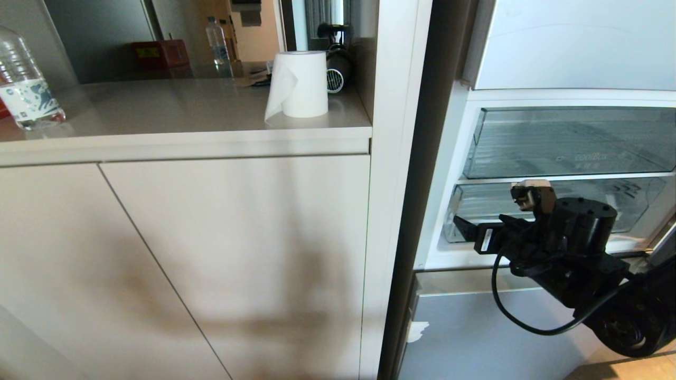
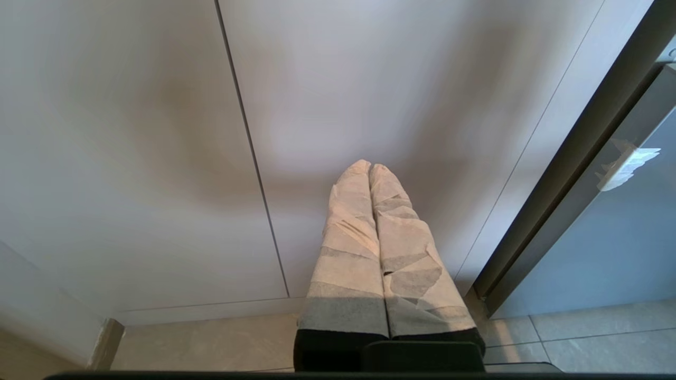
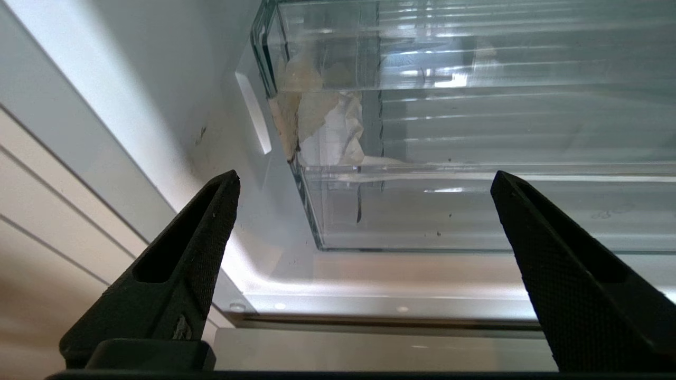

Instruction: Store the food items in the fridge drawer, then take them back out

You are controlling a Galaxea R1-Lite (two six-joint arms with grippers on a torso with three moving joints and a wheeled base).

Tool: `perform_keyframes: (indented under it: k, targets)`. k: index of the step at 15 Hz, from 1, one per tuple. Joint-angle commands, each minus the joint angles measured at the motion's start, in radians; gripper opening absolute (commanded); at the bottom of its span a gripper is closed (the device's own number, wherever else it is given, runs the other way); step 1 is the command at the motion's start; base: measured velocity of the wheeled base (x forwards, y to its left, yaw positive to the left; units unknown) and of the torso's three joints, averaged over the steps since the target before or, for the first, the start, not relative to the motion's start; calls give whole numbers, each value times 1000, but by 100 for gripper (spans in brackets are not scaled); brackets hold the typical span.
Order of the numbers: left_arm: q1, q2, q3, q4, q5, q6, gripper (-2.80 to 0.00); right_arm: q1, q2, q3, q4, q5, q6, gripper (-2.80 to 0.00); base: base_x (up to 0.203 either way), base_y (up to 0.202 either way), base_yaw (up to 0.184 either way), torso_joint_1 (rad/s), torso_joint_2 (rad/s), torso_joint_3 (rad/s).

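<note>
I am at the open fridge with my right gripper spread wide and holding nothing, level with the front of a clear plastic drawer with a ribbed floor. I see no red tomato-like food item in any view, so I cannot say where it is. I judge this an approach: next I must bring the fingers to the drawer's front edge and close on it. The upper clear drawer marked coolbox sits just above. My left gripper, its taped fingers pressed together and empty, hangs low before the beige cabinet doors. Beside the fridge, a beige counter carries a white paper roll and a plastic water bottle
</note>
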Motion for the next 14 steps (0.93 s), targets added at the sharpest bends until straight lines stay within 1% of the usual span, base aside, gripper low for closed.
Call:
perform_keyframes:
  k: [1, 14]
  targets:
    - [0, 0, 0, 1, 0, 0, -280, -2, 9, -13, -6, -1, 1, 0, 0, 0, 0, 0, 0, 0]
    - [0, 0, 0, 1, 0, 0, -280, 18, 13, -50, -6, -1, -2, 0, 0, 0, 0, 0, 0, 0]
